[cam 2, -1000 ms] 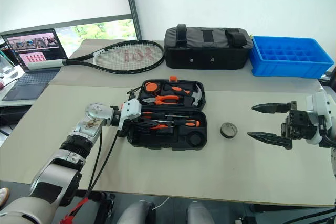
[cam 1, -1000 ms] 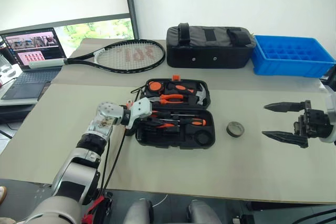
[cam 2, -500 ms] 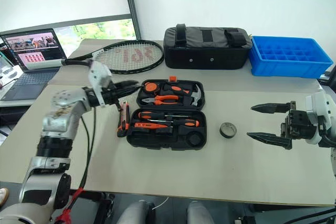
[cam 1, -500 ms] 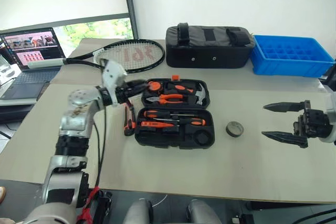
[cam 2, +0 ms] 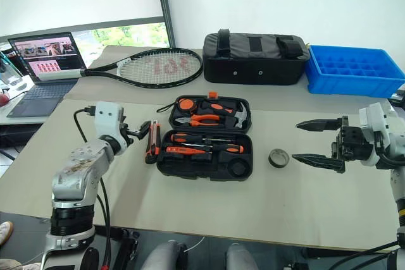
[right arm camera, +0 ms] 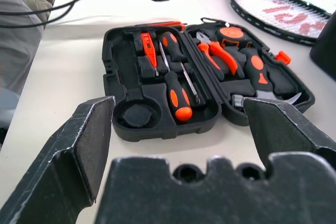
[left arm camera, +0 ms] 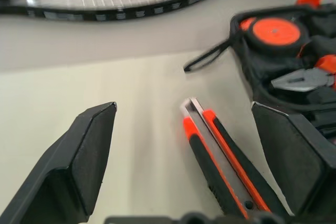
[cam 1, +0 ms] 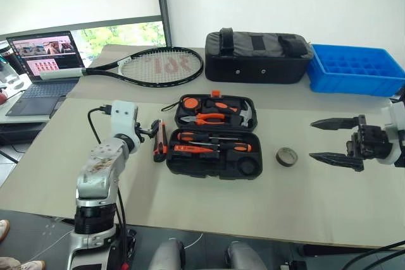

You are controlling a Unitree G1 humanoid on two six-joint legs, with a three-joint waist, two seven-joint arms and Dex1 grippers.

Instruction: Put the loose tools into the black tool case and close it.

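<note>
Black and hinged, the tool case (cam 1: 214, 136) lies open near the middle of the surface (cam 1: 209, 197), two screwdrivers (cam 1: 212, 142) seated in its front half. An orange-black utility knife (cam 1: 161, 141) rests just beside the case, toward the surface's left edge. The tape roll (cam 1: 286, 156) sits on the case's other side. Left claw (left arm camera: 189, 145) spread apart, empty, over the knife; right claw (cam 1: 329, 140) likewise wide, empty, near the roll.
</note>
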